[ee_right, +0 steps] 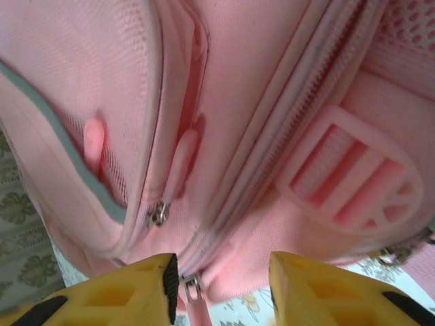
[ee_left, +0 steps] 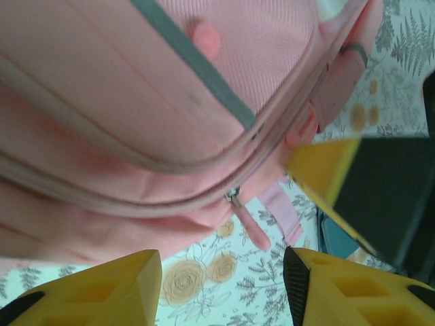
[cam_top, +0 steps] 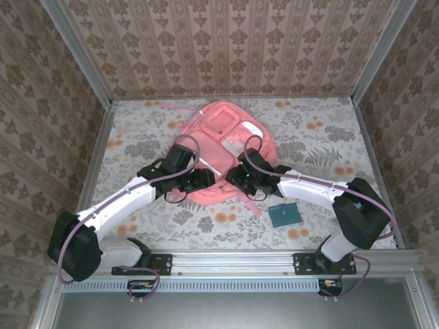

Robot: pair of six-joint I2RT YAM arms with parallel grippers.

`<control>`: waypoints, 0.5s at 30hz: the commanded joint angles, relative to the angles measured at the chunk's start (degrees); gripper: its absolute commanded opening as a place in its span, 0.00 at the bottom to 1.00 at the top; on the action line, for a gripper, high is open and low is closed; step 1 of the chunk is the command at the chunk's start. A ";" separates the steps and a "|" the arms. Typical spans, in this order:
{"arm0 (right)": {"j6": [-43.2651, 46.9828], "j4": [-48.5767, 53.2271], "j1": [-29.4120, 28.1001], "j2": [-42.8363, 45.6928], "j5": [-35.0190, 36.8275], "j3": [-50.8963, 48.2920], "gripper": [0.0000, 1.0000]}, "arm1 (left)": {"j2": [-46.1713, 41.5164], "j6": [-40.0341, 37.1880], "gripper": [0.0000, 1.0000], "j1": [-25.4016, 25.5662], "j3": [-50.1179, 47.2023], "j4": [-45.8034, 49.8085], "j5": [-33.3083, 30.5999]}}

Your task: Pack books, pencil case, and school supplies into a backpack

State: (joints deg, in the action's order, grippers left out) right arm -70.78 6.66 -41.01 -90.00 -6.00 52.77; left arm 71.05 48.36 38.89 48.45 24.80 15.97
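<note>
**Packing status: incomplete, with both grippers at the backpack's near edge.**

The left gripper [ee_left: 224, 272] hangs with its yellow fingers spread and nothing between them, just off the large salmon-pink fabric backpack [cam_top: 221, 133], which lies flat at mid-table. The right gripper [ee_right: 219, 275] is likewise spread and empty, with a metal zip slider [ee_right: 191, 284] beside one finger (the zips in sight appear closed). The small flat teal wallet [cam_top: 283, 215] lies on the floral-patterned table [cam_top: 137, 147] near the right arm, apart from the backpack, so at least this item is left to pack.

Beige damask-patterned walls [cam_top: 233, 41] enclose a table [cam_top: 329, 137] covered in grey-and-orange floral cloth, evenly lit.
</note>
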 commanded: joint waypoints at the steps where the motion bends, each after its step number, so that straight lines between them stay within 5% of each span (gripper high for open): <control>1: -3.30 -2.38 0.45 -1.67 -0.37 1.52 0.36 | -1.52 3.31 0.52 1.65 -0.95 -0.26 -1.73; 15: -5.54 -3.74 1.37 -4.66 0.20 1.42 0.23 | 4.80 4.50 0.49 8.28 1.30 -2.39 -1.14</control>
State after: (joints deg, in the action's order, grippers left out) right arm -74.83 3.99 -40.12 -93.69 -6.02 53.21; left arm 74.32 52.75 46.39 47.94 22.79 15.33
